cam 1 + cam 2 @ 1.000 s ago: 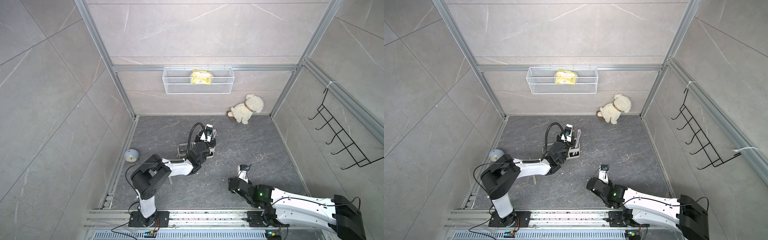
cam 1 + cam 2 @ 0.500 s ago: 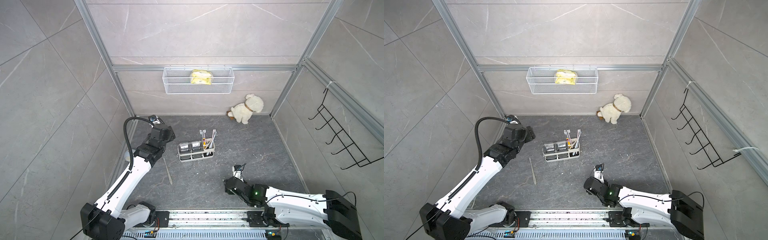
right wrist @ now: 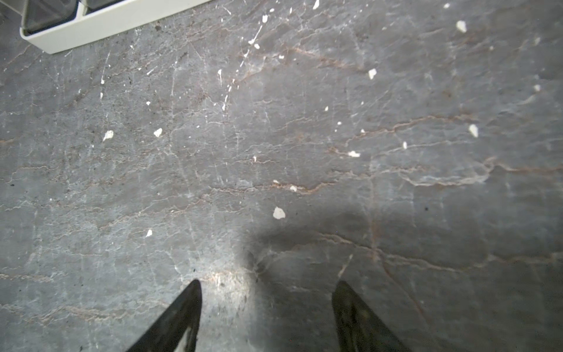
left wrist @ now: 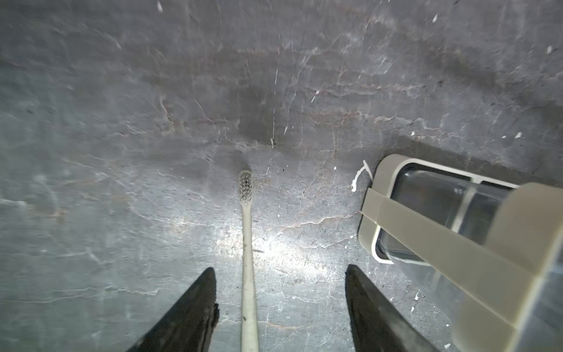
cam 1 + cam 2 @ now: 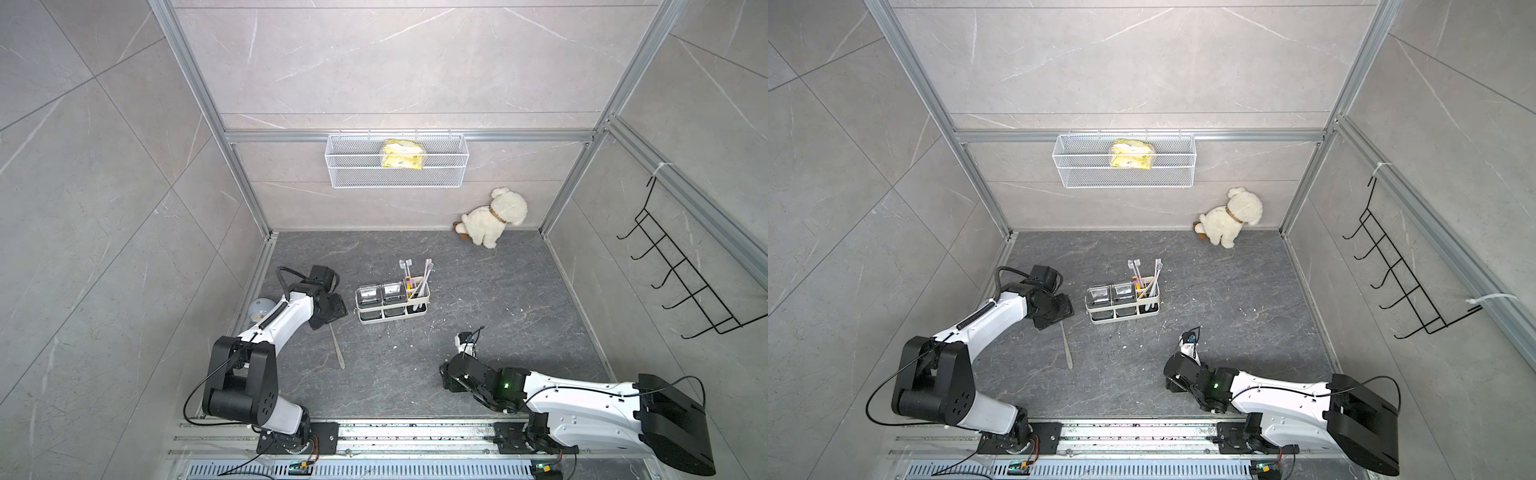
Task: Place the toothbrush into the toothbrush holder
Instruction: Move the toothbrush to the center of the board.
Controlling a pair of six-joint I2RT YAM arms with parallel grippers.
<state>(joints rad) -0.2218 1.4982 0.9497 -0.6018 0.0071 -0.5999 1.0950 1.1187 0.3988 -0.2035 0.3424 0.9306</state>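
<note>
Ok so here's where things stand; the toothbrush is lying flat on the dark stone floor, not in the caddy yet; it sits left of the toothbrush holder and a bit nearer, well clear of it, with its bristle head pointing toward the far side.

The left gripper hovers over the bristle-head half; its jaws stand wide apart and the handle runs up between them, closer to one finger than the other, with a gap on both sides, so nothing's pinched. In the left wrist view the corner of the holder shows just beside the other finger.

The holder itself stands upright mid-floor; two clear cups fill its left and middle, and a few other brushes lean in the slotted compartment at its right end.

The right gripper is down low over bare floor on the near right, jaws spread wide with nothing between them; the holder's edge shows well apart from it.

Background stuff: a white wire basket on the far wall with a yellow packet in it; a plush dog in the far right corner; a black hook rack on the right wall.
</note>
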